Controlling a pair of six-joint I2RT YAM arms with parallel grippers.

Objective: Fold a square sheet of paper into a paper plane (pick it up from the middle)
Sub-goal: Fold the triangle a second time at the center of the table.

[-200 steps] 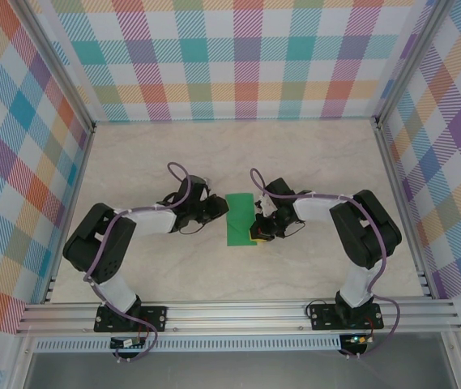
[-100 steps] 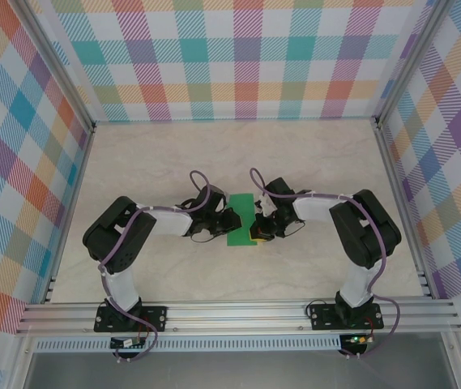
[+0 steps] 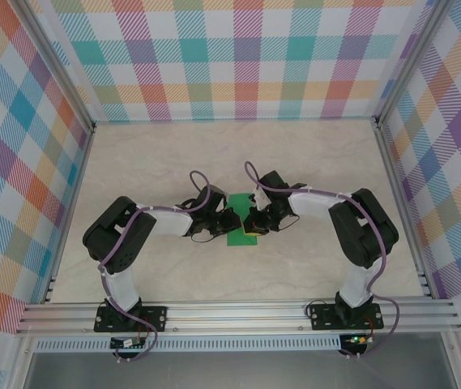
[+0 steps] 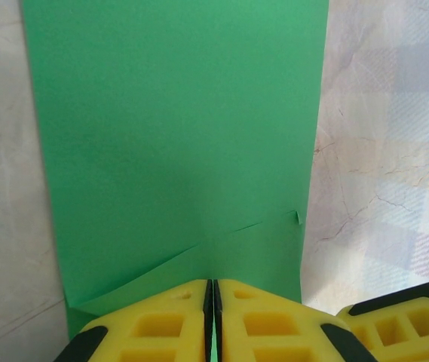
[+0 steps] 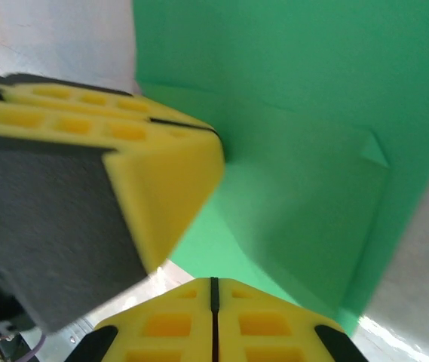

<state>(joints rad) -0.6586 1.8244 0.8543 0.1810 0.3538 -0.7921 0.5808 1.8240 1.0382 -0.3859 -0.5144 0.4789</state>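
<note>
The square sheet of paper (image 3: 239,203) is bright green and lies folded into a narrow strip at the table's middle, between both grippers. In the left wrist view the sheet (image 4: 176,128) shows a slanted flap edge running toward my left gripper (image 4: 212,285), whose yellow fingers are shut with a sliver of green between the pads. From above, the left gripper (image 3: 232,220) sits at the sheet's left edge. My right gripper (image 3: 250,224) is on the sheet's right side. Its jaws (image 5: 214,283) are shut and empty at the edge of the paper (image 5: 312,90), facing the left gripper's fingers (image 5: 161,173).
The marbled tabletop (image 3: 157,154) is fenced by aluminium rails (image 3: 238,312) at the near edge and plaid walls (image 3: 238,57) on three sides. Both arm bases stand on the near rail. A right finger (image 4: 399,320) shows at the left wrist view's lower right.
The left arm swung right until its gripper reached the paper's left edge. The right gripper shifted left and slightly farther back, onto the paper, covering more of it.
</note>
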